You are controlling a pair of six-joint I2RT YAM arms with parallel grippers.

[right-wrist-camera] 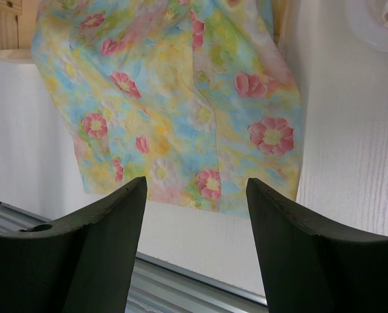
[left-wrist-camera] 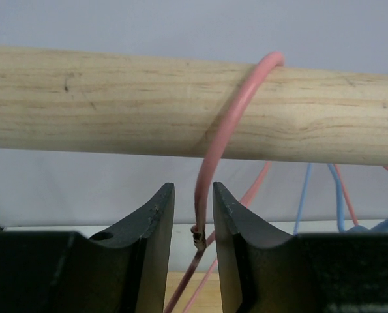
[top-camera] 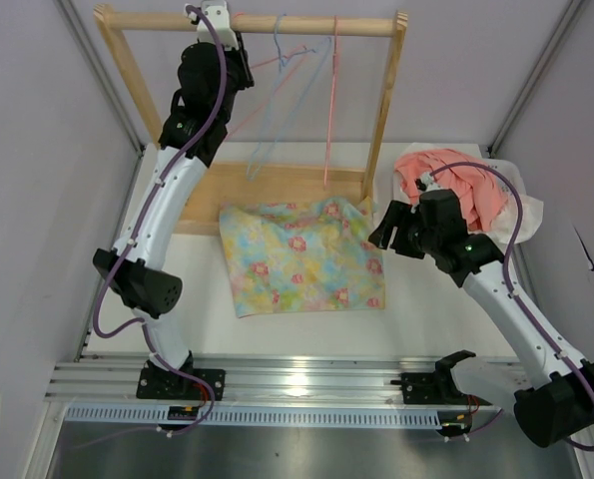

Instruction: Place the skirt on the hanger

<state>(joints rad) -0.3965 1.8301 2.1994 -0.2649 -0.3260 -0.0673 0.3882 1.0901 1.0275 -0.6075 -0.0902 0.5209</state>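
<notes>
Tabletop, from above: white tabletop between pale walls, with a wooden rack standing along its far edge.
Skirt, from above: the skirt lies spread flat mid-tabletop, its far edge touching the rack's base. A coral garment is heaped at the far right corner.
Arms, from above: left claw is raised to the rack's top bar beside the hanger. Right claw is at the skirt's right edge.
Hanger, left wrist: its hook loops over the bar. The left claw's fingers stand slightly apart with the wire between them, not visibly pinched.
Skirt, right wrist: right claw gapes wide and empty, with floral cloth below it.
Handling: the wire looks light, springy and likely to swing, so it is best gripped just under the hook. The skirt looks thin and limp and will probably sag, so pinch a corner or the hem.
</notes>
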